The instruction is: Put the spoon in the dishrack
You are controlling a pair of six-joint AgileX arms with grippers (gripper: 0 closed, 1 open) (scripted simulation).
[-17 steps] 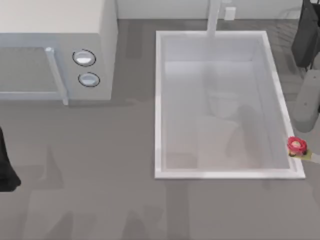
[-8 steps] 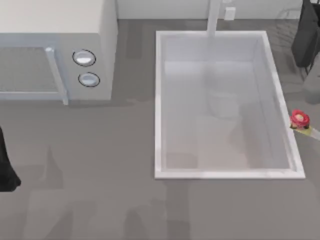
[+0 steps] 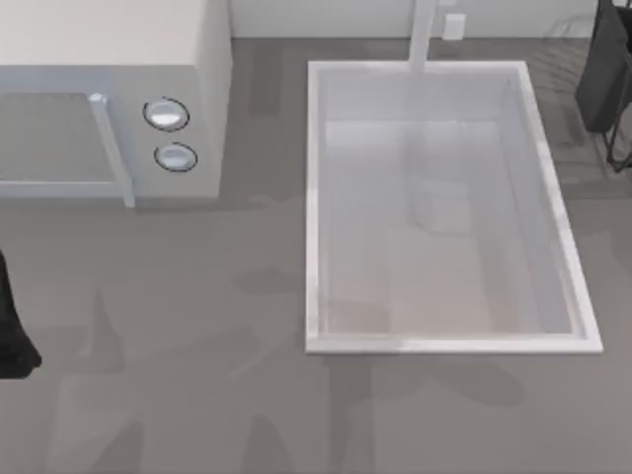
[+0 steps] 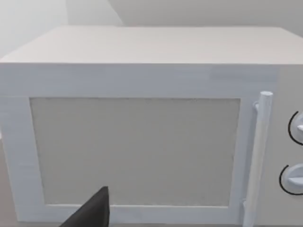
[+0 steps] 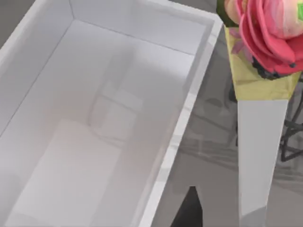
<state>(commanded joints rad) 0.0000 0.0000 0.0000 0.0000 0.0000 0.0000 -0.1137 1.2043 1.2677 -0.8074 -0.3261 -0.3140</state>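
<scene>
From above, the grey tabletop (image 3: 197,326) carried a white microwave (image 3: 109,89) at its far left corner and a white sink (image 3: 314,247) set into its right half, a pale tap (image 3: 423,35) rising at the sink's far rim. The dishrack (image 3: 604,79) stood at the tabletop's far right corner, just beyond the sink's right rim, as a dark slab among thin wires at the edge of the view. A dark part of the left arm (image 3: 12,326) lay parked at the tabletop's left edge.

From the left wrist, the microwave (image 4: 137,142) faced the camera with its door, upright handle (image 4: 258,156) and two round knobs (image 4: 296,177). One dark fingertip of the left claw (image 4: 92,213) showed low before the door; whether that claw was released or clenched I could not tell.

From the right wrist, the spoon (image 5: 260,94) hung close before the camera, over the tabletop just outside the sink's (image 5: 184,118) right rim: red-pink rose-like end, yellowish neck, then white handle running toward the camera. Thin dark wires of the dishrack (image 5: 291,142) showed beside the handle. A dark fingertip of the right claw (image 5: 187,210) showed beside the handle's near end; the grip itself lay out of sight, so I could not tell whether the claw was grasping the spoon.
</scene>
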